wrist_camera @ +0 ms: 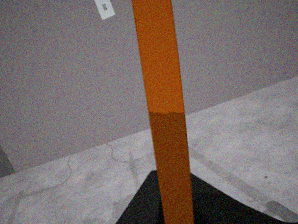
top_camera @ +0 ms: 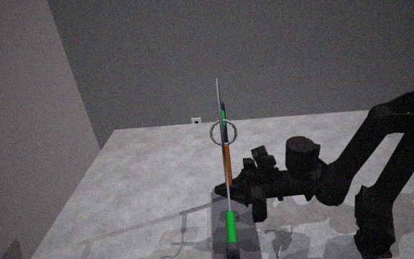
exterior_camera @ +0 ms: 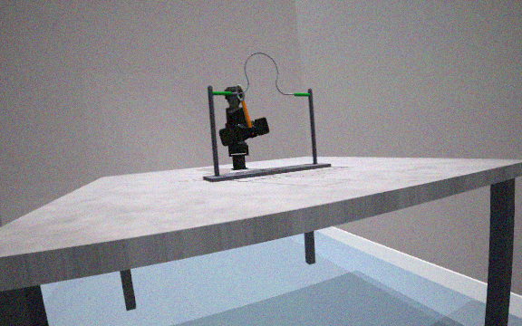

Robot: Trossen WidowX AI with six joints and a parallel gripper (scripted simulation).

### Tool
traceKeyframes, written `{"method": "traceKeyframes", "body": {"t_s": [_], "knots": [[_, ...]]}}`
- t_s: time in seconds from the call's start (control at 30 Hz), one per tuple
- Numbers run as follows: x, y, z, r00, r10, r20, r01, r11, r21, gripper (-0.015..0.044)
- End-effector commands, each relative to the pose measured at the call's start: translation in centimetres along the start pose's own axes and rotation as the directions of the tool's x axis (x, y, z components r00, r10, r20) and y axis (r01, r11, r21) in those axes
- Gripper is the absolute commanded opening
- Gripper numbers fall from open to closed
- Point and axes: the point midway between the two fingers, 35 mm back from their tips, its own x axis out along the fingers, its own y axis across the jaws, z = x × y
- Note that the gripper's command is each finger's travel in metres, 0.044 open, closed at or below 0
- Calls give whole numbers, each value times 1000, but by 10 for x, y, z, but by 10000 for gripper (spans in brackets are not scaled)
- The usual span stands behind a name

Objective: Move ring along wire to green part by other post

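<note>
The post (top_camera: 223, 105) (exterior_camera: 214, 136) on the left side of the exterior view has a short green part (top_camera: 223, 114) (exterior_camera: 221, 93) of wire stuck to its top. The ring (top_camera: 210, 133) (exterior_camera: 244, 93) is near that post, just past where the green stops, at the start of the thin grey wire (top_camera: 217, 86) (exterior_camera: 259, 53). The wire looks like it goes through the ring. I cannot tell if the ring touches it.

The orange handle (top_camera: 228, 165) (exterior_camera: 246, 113) (wrist_camera: 162, 75) hangs down from the ring and leans, with its low end farther from that post than its top. The black gripper (top_camera: 219, 190) (exterior_camera: 252, 130) (wrist_camera: 166, 177) is pinched tight on the low end of the handle.

Away from that post, the grey wire goes up in a big round hump and comes down to the other green part (top_camera: 231, 226) (exterior_camera: 302, 94). That one is on the other post (top_camera: 233, 250) (exterior_camera: 313, 127), well apart from the first post. The ring is not there yet. A long flat base (top_camera: 218, 230) (exterior_camera: 270, 171) runs from the first post to the other one, on the table (top_camera: 121, 162) (exterior_camera: 261, 222).
</note>
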Motion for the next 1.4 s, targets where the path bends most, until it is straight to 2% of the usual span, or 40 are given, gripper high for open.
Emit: {"method": "traceKeyframes", "body": {"t_s": [0.0,0.33,0.73,1.37], "knots": [[0,12,-1,1000,-2,-2,2,998,69,-150],[0,50,6,1000,1,-3,0,959,283,-150],[-13,77,19,994,52,-97,-4,896,444,-150],[-51,125,71,919,306,-250,1,631,776,-150]]}}
